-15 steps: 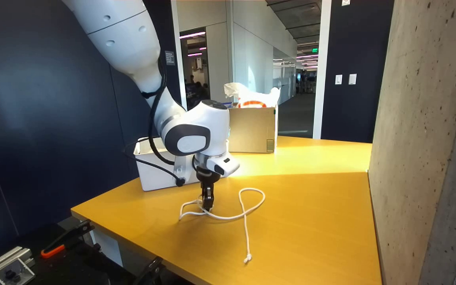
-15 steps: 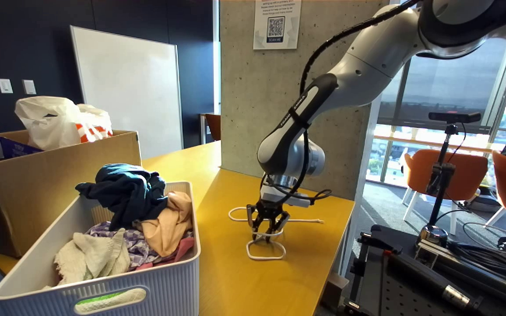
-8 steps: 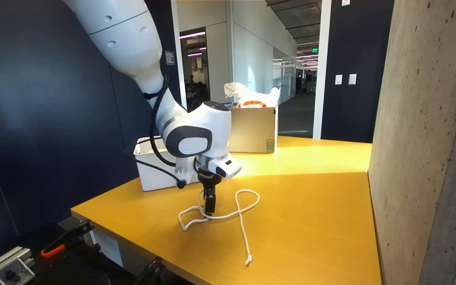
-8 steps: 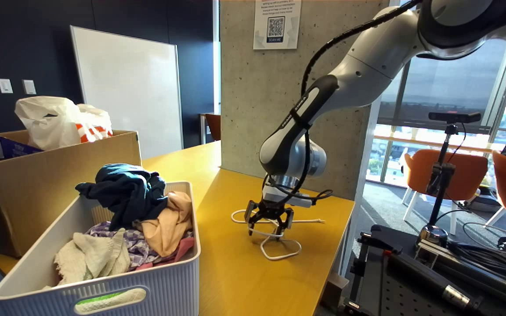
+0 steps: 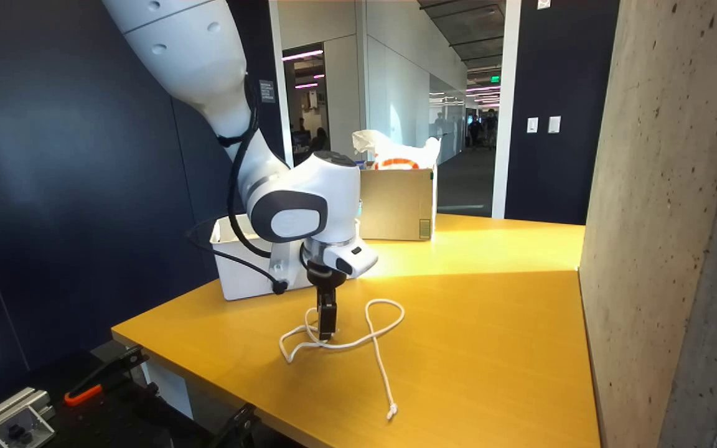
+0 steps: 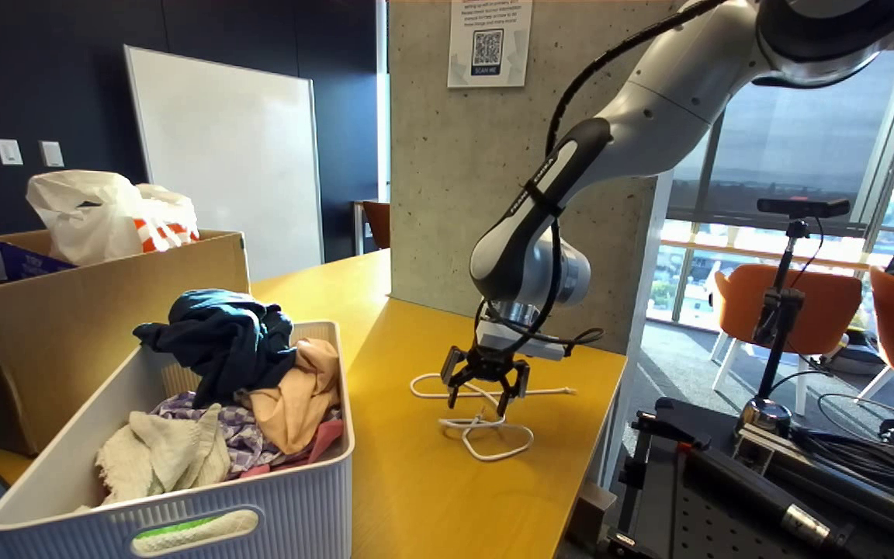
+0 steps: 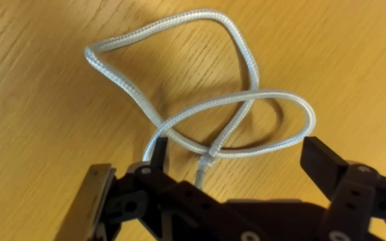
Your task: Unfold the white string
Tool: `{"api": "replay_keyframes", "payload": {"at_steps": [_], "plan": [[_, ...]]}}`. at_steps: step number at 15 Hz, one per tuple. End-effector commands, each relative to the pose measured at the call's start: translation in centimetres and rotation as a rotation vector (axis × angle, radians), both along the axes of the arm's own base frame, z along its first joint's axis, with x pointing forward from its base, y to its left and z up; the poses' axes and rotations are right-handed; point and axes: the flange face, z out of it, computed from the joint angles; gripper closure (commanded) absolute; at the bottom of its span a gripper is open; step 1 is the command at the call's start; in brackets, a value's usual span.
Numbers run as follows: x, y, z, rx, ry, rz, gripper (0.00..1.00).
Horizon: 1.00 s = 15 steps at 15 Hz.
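The Robotiq gripper [image 6: 477, 407] is pointed straight down over the wood-grained yellow table [image 5: 489, 354], its two black fingers [image 7: 323, 165] spread wide apart with nothing gripped between them. Below, the braided white string [image 7: 209, 14] is shown by the wrist view: a four-cornered loop is crossed by a slimmer oval one, and a small lump [image 7: 208, 159] in the string is seen between the fingertips; whether it is a knot cannot be told. Part of the oval is hidden behind a finger, and whether contact is made there cannot be told. In an exterior view the string is carried on, away from the gripper, into a rounder loop that is crossed over itself, and is finished by a knotted end [image 5: 392, 410] laid out on the table. Near the string, a dark blue cloth [image 6: 230, 341], a peach cloth [image 6: 288, 404] and a cream cloth [image 6: 161, 450] are held in the ribbed white bin [image 6: 303, 512]. Just beside the bin, a cardboard box [image 6: 144, 299] is topped by white plastic bags [image 6: 90, 217]. The table is bordered by a concrete pillar [image 6: 439, 194], to which a QR-code sheet [image 6: 487, 46] is fixed. Farther off, a whiteboard [image 6: 222, 163] is seen.
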Motion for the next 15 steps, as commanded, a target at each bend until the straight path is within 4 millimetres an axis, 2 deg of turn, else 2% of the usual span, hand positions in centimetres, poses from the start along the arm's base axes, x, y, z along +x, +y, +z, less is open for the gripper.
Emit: {"api": "replay_keyframes", "payload": {"at_steps": [1,3,5,8,11,13,15], "plan": [[-2.7,-0.6,4.5,0.002,-0.053,-0.009,0.00],[-3.1,-0.9,5.6,0.005,-0.051,-0.018,0.00],[-3.7,-1.0,5.8,0.018,-0.035,-0.022,0.00],[-4.6,-0.6,5.0,0.054,-0.004,-0.026,0.00],[-3.9,1.1,3.9,0.150,0.011,-0.030,0.00],[-4.2,2.0,3.8,0.232,0.025,-0.082,0.00],[-4.7,1.9,3.9,0.294,0.040,-0.155,0.00]]}}
